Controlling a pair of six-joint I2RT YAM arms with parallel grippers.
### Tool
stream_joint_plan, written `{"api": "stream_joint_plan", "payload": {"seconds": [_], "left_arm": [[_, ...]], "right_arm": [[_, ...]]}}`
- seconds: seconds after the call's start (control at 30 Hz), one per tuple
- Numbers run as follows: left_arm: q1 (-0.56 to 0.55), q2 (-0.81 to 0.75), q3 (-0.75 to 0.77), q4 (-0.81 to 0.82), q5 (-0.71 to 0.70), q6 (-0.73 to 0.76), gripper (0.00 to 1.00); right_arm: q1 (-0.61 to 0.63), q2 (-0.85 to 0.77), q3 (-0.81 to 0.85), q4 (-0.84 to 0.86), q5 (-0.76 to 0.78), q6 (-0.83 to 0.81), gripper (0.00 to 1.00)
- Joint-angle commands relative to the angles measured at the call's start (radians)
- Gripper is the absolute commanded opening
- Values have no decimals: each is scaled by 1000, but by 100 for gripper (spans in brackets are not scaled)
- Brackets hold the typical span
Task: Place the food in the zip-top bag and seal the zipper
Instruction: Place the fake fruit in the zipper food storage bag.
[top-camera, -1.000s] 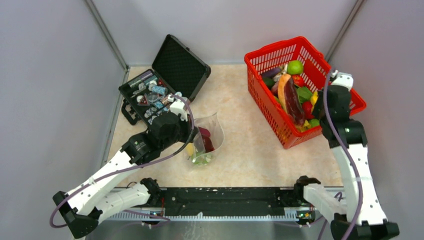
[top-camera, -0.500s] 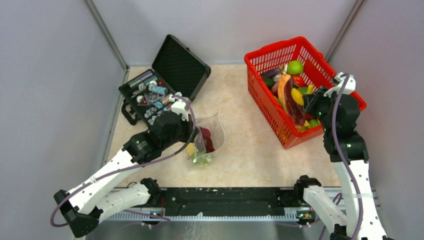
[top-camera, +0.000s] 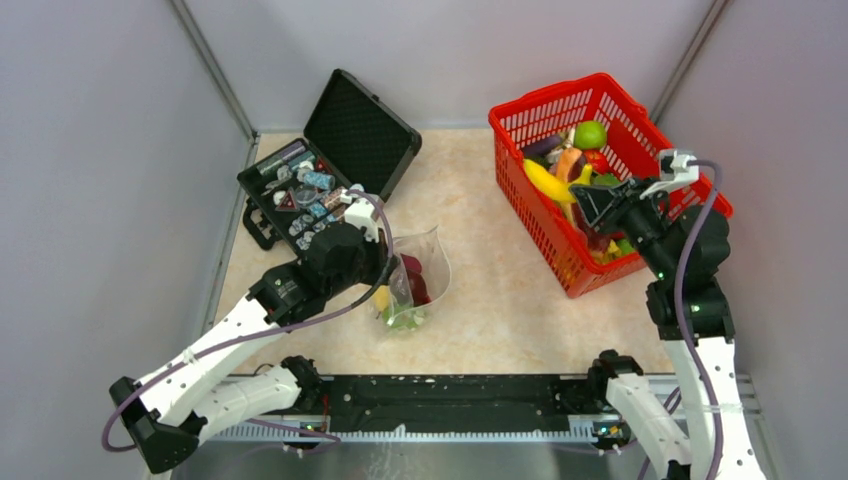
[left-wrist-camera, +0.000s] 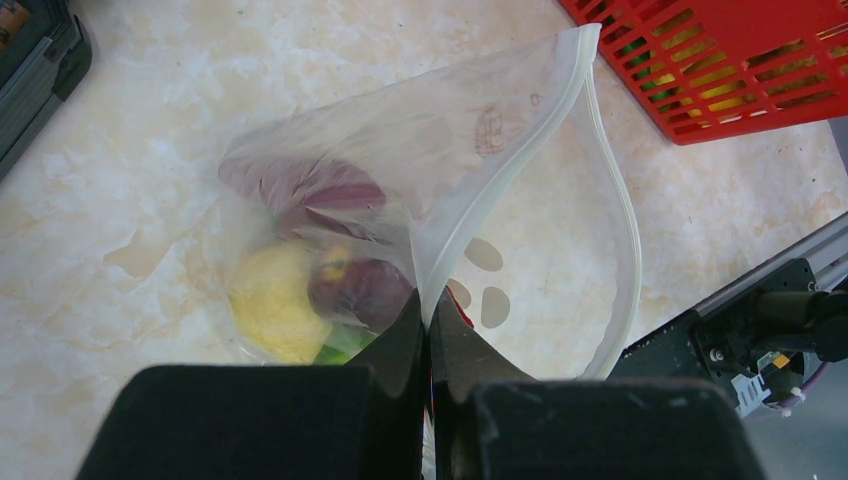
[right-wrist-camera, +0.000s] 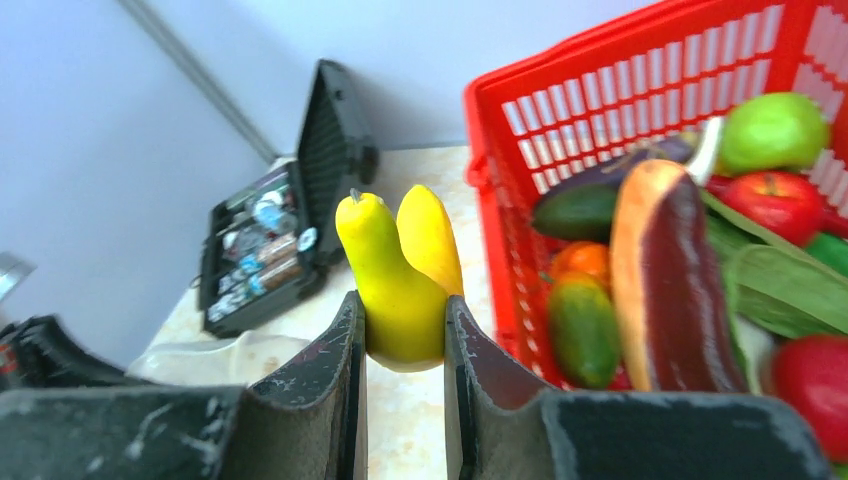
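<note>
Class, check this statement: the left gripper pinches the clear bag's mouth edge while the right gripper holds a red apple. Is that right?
Not quite. The right gripper holds a yellow banana, not a red apple, as the right wrist view shows. The left gripper does pinch the zip-top bag at its mouth edge.

Beige marbled tabletop (top-camera: 500, 310) mid-frame; plain pale grey walls (top-camera: 100, 150) L, R & back; thin metal corner posts (top-camera: 215, 75) upper L/R; light even.
</note>
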Motion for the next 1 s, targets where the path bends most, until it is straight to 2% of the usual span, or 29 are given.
{"api": "stream_joint_plan", "payload": {"seconds": [0.0, 0.2, 0.3, 0.57, 0.8, 0.97], "left_arm": [[1, 8, 24, 37, -5, -2, 0], [1, 13, 20, 38, 2, -8, 0], [1, 14, 23, 41, 1, -8, 0], [0, 35, 40, 46, 16, -5, 0], [1, 28, 37, 39, 11, -11, 0], [1, 34, 40, 45, 13, -19, 0]], "right_arm": [[2, 3, -22, 166, -240, 72, 0], [7, 82, -34, 274, -529, 187, 0], [48, 103, -31, 255, -566, 155, 0], [334, 177, 34, 79, -461, -43, 0], [443, 230, 33, 44, -384, -100, 0], [554, 280, 55, 21, -241, -157, 0]]}}
